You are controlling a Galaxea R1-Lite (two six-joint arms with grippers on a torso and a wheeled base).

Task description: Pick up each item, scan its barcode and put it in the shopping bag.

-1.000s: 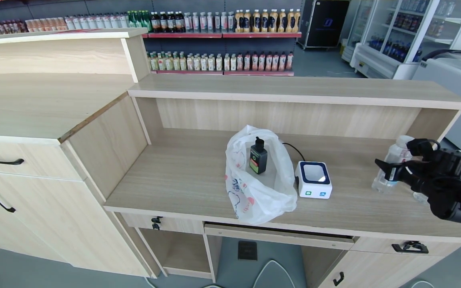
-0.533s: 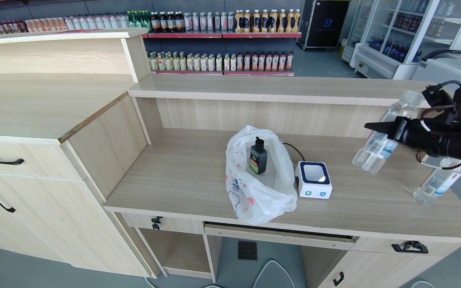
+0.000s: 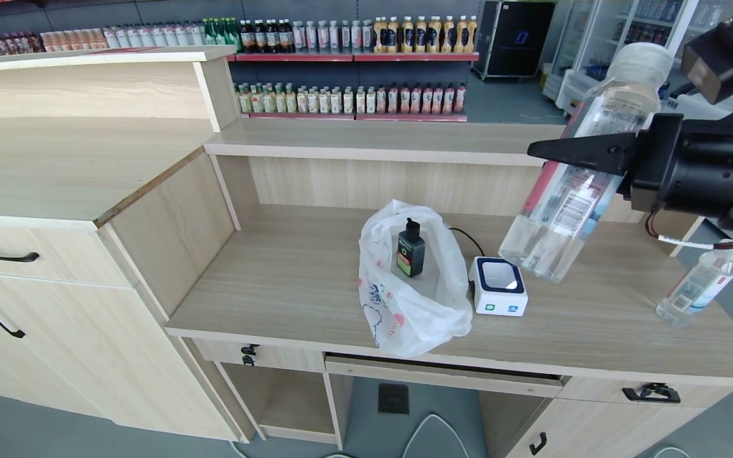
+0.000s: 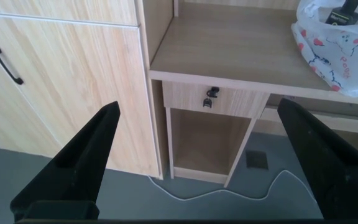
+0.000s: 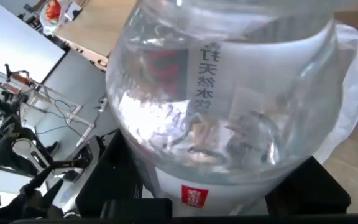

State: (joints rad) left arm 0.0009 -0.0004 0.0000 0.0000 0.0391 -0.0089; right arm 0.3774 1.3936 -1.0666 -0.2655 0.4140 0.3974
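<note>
Worktop: a pale wooden worktop (image 3: 290,273) set into a shop checkout, with a raised ledge along its far side and drawers with black handles below.

Drinks shelves: red-edged shelves (image 3: 354,56) in the room behind, lined with rows of bottled drinks.

Shopping bag: a white plastic shopping bag (image 3: 398,318) with red and blue print sits near the middle of the worktop, close to the front edge, its mouth open upward.

Water bottle: a clear water bottle (image 3: 570,197) is held in the air over the right part of the worktop, tilted, cap high and away, base lower but still well above the worktop. A barcode label faces the head camera.

Right gripper: the right gripper (image 3: 586,159) reaches in from the right, its jaws clamped across the middle of the water bottle.

Left gripper: the left gripper (image 4: 194,162) is out in front of the worktop, higher than its surface, jaws wide apart with nothing between them.

Scanner: a small white box scanner (image 3: 499,286) with a dark window on top, just to the right of the shopping bag, a black cable behind it.

Second water bottle: a second water bottle (image 3: 697,287), clear, stands cap up at the worktop's right end, well apart from the scanner.

Dark bottle: a dark bottle (image 3: 410,249) with a black cap and a red and green label stands upright inside the shopping bag.
</note>
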